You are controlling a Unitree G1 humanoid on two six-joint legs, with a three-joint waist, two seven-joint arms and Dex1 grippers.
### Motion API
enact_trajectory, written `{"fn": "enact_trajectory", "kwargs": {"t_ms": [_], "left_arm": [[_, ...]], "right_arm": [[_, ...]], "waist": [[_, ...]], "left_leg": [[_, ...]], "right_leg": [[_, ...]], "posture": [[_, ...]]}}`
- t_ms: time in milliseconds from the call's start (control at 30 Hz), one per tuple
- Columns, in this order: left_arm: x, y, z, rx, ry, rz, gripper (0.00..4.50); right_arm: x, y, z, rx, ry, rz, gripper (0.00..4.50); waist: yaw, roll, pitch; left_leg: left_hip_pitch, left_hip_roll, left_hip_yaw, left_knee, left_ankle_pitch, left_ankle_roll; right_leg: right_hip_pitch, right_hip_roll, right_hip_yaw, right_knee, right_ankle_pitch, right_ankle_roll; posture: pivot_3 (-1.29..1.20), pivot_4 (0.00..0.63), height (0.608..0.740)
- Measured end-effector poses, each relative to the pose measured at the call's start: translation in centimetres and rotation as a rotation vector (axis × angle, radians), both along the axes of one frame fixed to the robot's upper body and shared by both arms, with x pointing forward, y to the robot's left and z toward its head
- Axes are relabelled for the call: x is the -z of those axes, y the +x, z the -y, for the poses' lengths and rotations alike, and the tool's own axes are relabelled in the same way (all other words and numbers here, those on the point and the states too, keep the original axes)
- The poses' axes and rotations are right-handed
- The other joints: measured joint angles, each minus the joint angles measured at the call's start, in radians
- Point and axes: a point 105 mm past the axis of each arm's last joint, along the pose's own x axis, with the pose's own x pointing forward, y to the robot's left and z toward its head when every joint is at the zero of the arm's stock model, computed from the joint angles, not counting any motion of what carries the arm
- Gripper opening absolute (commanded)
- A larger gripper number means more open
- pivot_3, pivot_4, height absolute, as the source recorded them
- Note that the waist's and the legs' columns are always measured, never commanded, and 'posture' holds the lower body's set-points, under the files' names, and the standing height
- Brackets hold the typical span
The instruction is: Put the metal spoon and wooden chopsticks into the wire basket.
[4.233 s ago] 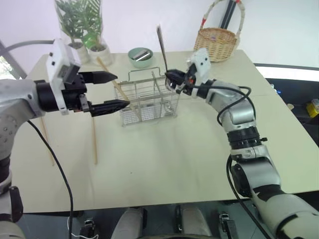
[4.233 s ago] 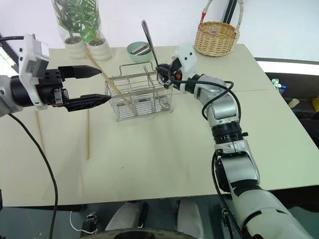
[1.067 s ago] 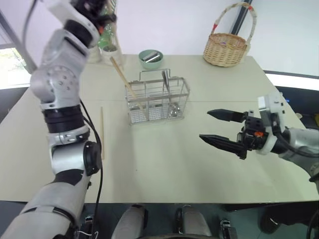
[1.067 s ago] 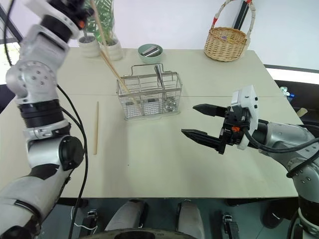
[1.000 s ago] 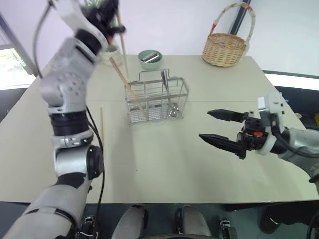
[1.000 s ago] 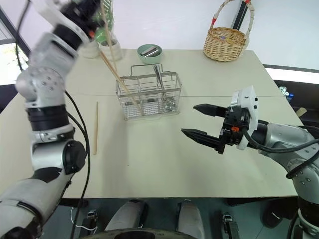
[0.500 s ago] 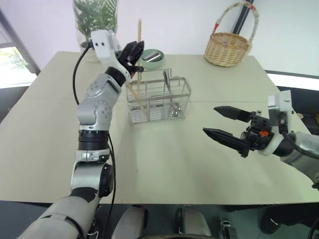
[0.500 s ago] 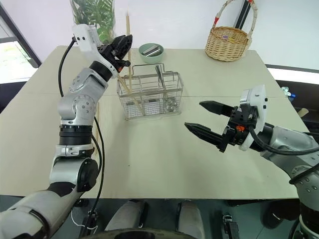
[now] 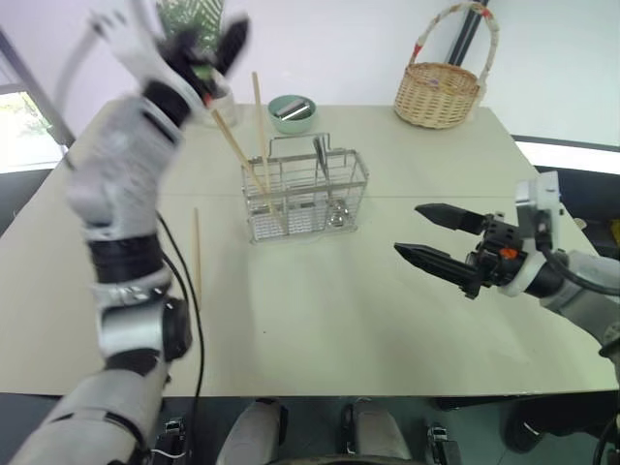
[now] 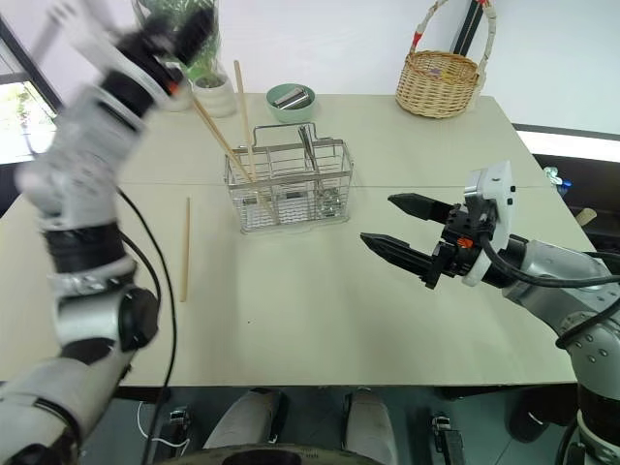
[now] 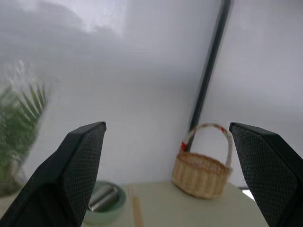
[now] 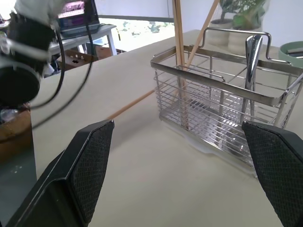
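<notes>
The wire basket stands mid-table. Two wooden chopsticks rest in its left end: one upright, one leaning. A third chopstick lies flat on the table left of the basket. The metal spoon stands in the basket with its bowl down. My left gripper is open and empty, raised high above and left of the basket, blurred in the head views. My right gripper is open and empty, hovering over the table right of the basket and pointing toward it.
A wicker basket with a tall handle sits at the far right corner. A pale-green bowl is just behind the wire basket, and potted plants stand at the far left. The table's right edge runs close behind my right arm.
My left gripper has opened and let go of the upright chopstick, which now stands in the wire basket, and has swung up and to the left. The right gripper has opened and moved to the right.
</notes>
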Motion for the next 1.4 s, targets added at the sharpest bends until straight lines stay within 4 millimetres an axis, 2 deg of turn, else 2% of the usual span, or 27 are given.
{"fn": "enact_trajectory", "kwargs": {"t_ms": [67,100,167,200,267,333,400,433,467,533,633,900,1100,1200,1400], "left_arm": [[-1.4,-0.5,-1.9,-0.049,-0.037,0.012,4.4],[-1.5,-0.3,-3.1,-0.093,-0.041,-0.008,4.4],[0.0,0.8,-5.1,-0.19,-0.024,-0.095,4.4],[1.5,1.5,-6.1,-0.243,-0.012,-0.163,4.4],[5.3,3.2,-7.2,-0.322,0.016,-0.336,4.4],[11.3,4.5,-7.6,-0.385,0.09,-0.61,4.4],[18.0,4.7,-6.6,-0.369,0.192,-0.874,4.4],[20.5,4.6,-5.8,-0.346,0.233,-0.968,4.4],[21.6,4.6,-5.3,-0.334,0.253,-1.01,4.4],[22.1,4.6,-4.9,-0.332,0.27,-1.032,4.4],[22.5,4.7,-4.7,-0.34,0.273,-1.059,4.4],[28.5,3.8,-3.9,-0.314,0.233,-1.306,4.4],[28.9,4.3,-3.6,-0.314,0.222,-1.332,4.4],[29.0,4.5,-3.7,-0.319,0.218,-1.344,3.62],[29.0,4.9,-3.7,-0.32,0.195,-1.35,0.62]], "right_arm": [[0.1,0.1,-0.1,-0.007,-0.001,-0.002,4.5],[0.2,0.1,-0.3,-0.013,-0.002,0.0,4.5],[0.3,0.2,-0.3,-0.019,-0.003,0.0,4.5],[0.4,0.2,-0.3,-0.019,0.002,-0.002,4.5],[0.5,0.3,-0.5,-0.025,0.0,-0.001,4.5],[0.6,0.4,-1.0,-0.044,-0.007,0.007,4.5],[0.7,0.5,-1.2,-0.054,-0.01,0.004,4.5],[0.8,0.5,-1.2,-0.058,-0.01,0.003,4.5],[0.8,0.6,-1.2,-0.057,-0.01,0.001,4.5],[0.9,0.6,-1.3,-0.062,-0.013,-0.002,4.5],[0.9,0.5,-1.3,-0.065,-0.014,-0.002,4.5],[1.6,0.0,-1.2,-0.056,-0.02,-0.025,4.5],[1.5,-0.5,-0.8,-0.042,-0.026,-0.015,4.5],[1.3,-0.6,-1.0,-0.048,-0.029,-0.004,4.5],[1.3,-0.6,-1.0,-0.044,-0.029,-0.002,4.5]], "waist": [[0.001,0.001,-0.001],[0.001,0.002,-0.001],[0.004,0.002,-0.001],[0.005,0.001,-0.001],[0.006,0.0,-0.001],[0.004,0.0,-0.001],[0.003,-0.002,0.0],[0.002,-0.004,0.001],[0.002,-0.006,0.002],[0.001,-0.007,0.002],[0.0,-0.002,-0.001],[0.003,-0.002,0.0],[0.004,-0.001,-0.001],[0.004,-0.001,-0.001],[0.006,-0.001,-0.001]], "left_leg": [[0.001,0.0,0.0,-0.001,0.0,0.0],[0.001,-0.001,0.0,-0.001,0.0,0.0],[0.001,-0.001,0.0,-0.001,0.0,0.0],[0.001,-0.001,-0.001,0.0,0.0,0.0],[0.001,-0.001,-0.001,0.001,0.0,0.0],[0.003,-0.002,-0.001,0.001,0.0,0.0],[0.001,-0.002,-0.001,0.001,0.0,0.0],[-0.001,-0.001,-0.002,0.001,0.0,0.0],[-0.003,-0.001,-0.002,0.001,0.001,-0.001],[-0.004,0.0,-0.002,0.0,0.001,-0.001],[-0.002,-0.001,0.0,-0.001,0.001,-0.002],[-0.002,-0.001,-0.001,0.0,0.0,-0.001],[0.001,-0.001,-0.001,0.0,0.0,-0.002],[0.001,-0.001,-0.001,0.0,0.0,-0.002],[0.001,-0.001,-0.001,0.0,0.0,-0.002]], "right_leg": [[0.001,0.0,0.0,0.0,0.0,0.001],[0.001,0.0,0.0,0.0,0.0,0.001],[0.001,0.0,0.0,0.001,0.0,0.001],[0.001,0.0,0.0,0.001,0.0,0.001],[0.002,0.0,0.0,0.001,0.0,0.001],[0.003,0.0,0.001,0.001,0.0,0.001],[0.001,0.0,0.001,0.002,-0.001,0.001],[-0.002,0.0,0.001,0.002,0.0,0.001],[-0.004,0.001,0.001,0.002,0.0,0.001],[-0.005,-0.001,0.001,0.002,0.0,0.0],[-0.004,-0.002,0.001,0.001,0.0,0.0],[-0.003,-0.002,0.001,0.001,0.0,0.001],[0.0,-0.002,0.0,0.001,0.0,0.001],[0.001,-0.002,0.0,0.001,0.0,0.001],[0.001,-0.002,0.0,0.001,0.0,0.001]], "posture": [[0.0,0.15,0.65],[0.0,0.15,0.65],[0.0,0.15,0.65],[0.0,0.15,0.65],[0.0,0.15,0.65],[0.0,0.15,0.65],[0.0,0.15,0.65],[0.0,0.15,0.65],[0.0,0.15,0.65],[0.0,0.15,0.65],[0.0,0.15,0.65],[0.0,0.15,0.65],[0.0,0.15,0.65],[0.0,0.15,0.65],[0.0,0.15,0.65]]}}
